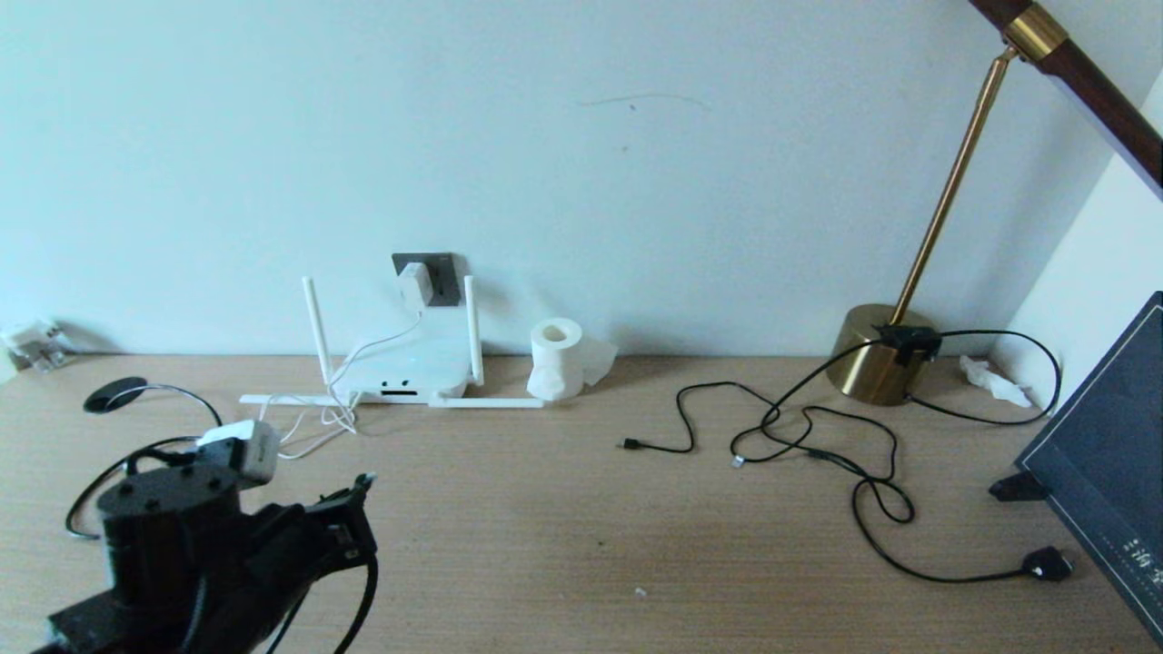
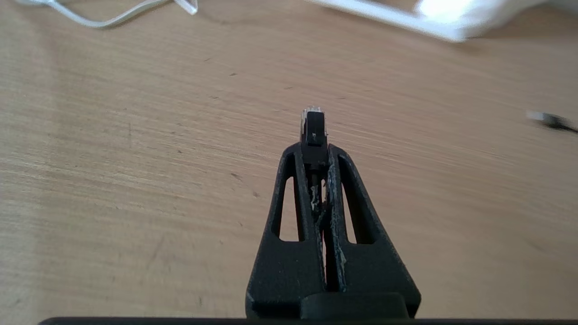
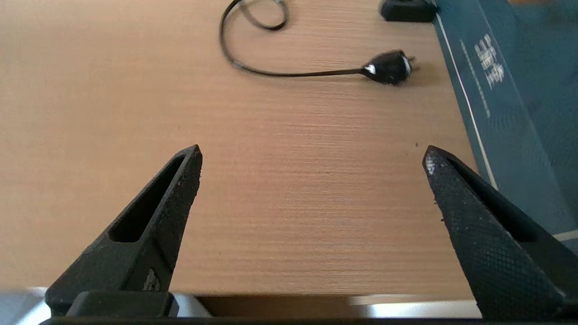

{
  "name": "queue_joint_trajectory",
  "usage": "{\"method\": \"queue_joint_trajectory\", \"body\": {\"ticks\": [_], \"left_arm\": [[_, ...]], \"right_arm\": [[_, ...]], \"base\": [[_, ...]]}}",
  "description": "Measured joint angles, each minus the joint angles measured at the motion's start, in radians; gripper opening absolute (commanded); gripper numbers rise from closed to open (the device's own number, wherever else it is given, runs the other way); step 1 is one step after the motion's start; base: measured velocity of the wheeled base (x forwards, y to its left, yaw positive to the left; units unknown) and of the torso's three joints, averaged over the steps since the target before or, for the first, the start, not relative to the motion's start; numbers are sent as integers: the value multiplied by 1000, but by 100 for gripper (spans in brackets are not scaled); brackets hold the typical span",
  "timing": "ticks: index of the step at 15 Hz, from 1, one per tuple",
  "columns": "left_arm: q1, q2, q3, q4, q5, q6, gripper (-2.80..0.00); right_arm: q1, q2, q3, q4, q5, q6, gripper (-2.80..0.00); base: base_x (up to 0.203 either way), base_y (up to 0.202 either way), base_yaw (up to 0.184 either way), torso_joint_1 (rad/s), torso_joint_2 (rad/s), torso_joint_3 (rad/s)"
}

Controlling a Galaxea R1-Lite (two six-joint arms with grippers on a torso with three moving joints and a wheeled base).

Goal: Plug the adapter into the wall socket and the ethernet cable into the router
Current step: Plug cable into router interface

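Black ethernet cable plug pinched at left gripper fingertips; right gripper spread wide

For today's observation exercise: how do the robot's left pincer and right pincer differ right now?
The left pincer is shut on the ethernet cable's plug; the right pincer is wide open and holds nothing. The left hangs over the desk near the router; the right hangs near the lamp cord's plug and a dark blue board. Both are black and point at the desk.
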Motion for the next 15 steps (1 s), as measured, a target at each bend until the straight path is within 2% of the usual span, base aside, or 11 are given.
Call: {"method": "queue_joint_trajectory", "body": {"ticks": [3,6,7,9,12,15], "left_arm": [[60,158,-30,-137,-4,5,-280],[105,332,-41,-352,-31,68,-280],[117,366,-41,-389,-50,81,-280],[153,414,-60,-417,-128,95,-280],[186,448,-120,-419,-182,126,-280],[213,469,-169,-419,-244,164,-280]], "right_arm": [[0,0,1,-2,-18,25,0],[-1,0,1,-2,-18,24,0],[-1,0,1,-2,-18,24,0],[0,0,1,-2,-18,11,0],[0,1,1,-2,-16,-14,0],[0,1,1,-2,-17,22,0]], "base": [[0,0,0,0,0,0],[0,0,0,0,0,0],[0,0,0,0,0,0],[0,0,0,0,0,0],[0,0,0,0,0,0],[0,0,0,0,0,0]]}}
